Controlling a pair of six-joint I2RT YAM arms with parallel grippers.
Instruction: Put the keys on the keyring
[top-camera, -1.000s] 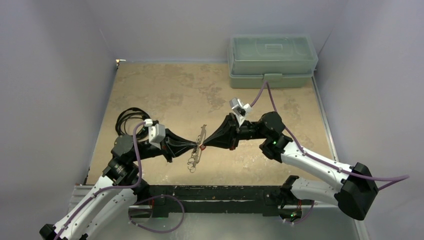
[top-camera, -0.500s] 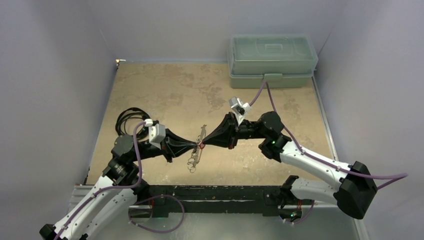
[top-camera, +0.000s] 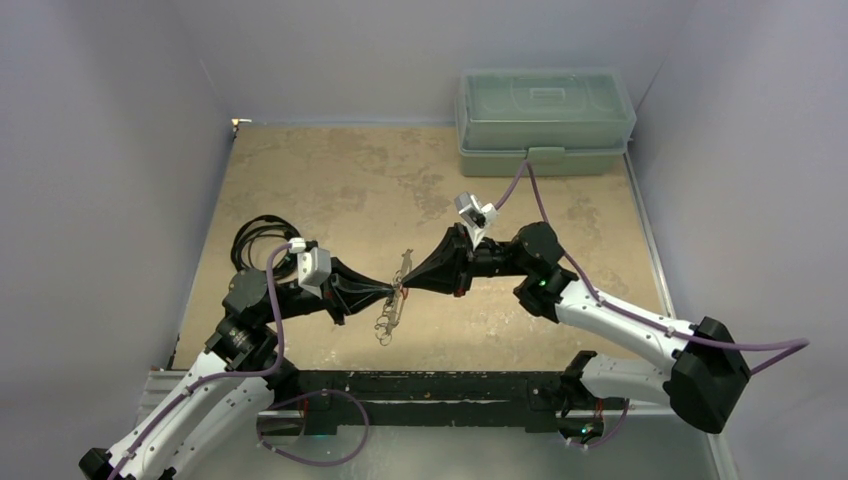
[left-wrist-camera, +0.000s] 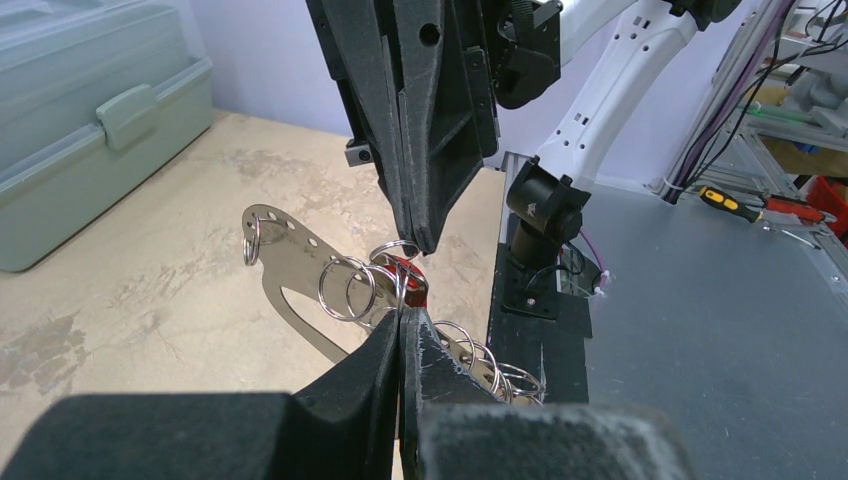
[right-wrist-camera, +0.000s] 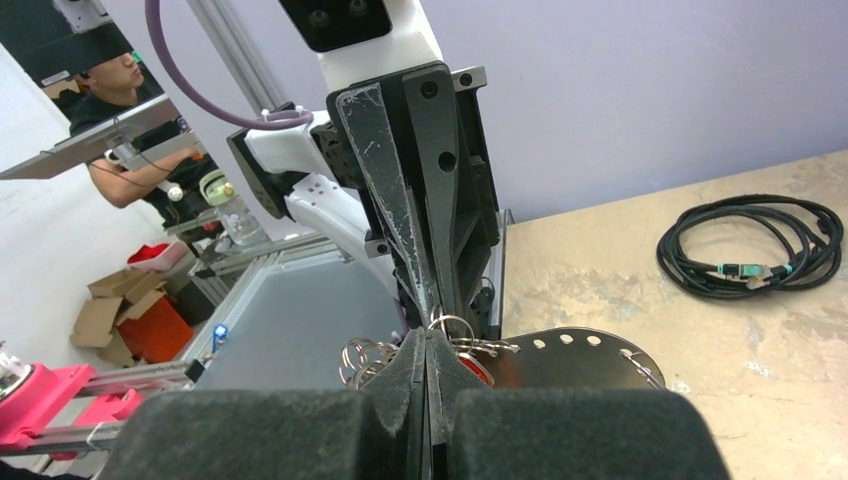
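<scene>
1. Top external view, far left: a coiled black cable (top-camera: 258, 238) lies on the tan table (top-camera: 330, 170), just behind my left arm.
2. My left gripper (top-camera: 392, 291) points rightward over mid-table. Its fingers are pressed together, and the left wrist view shows them pinching the wire rings of the keyring (left-wrist-camera: 345, 290).
3. The keyring hangs where my two arms meet. Its flat holed plate points toward the far side and its loose rings dangle toward my bases.
4. The key (left-wrist-camera: 408, 276), with its red head, sits among those rings. It is between my left fingertips (left-wrist-camera: 385, 350) and the tip of my right gripper (left-wrist-camera: 425, 240).
5. My right gripper points in from the right, nearly tip to tip with the left. Its jaws are closed tight. In the right wrist view the red head shows just beside the fingertips, but I cannot tell whether they actually grip it.
6. Far right, at the back corner, stands a green toolbox (top-camera: 545, 120) with its lid down.
</scene>
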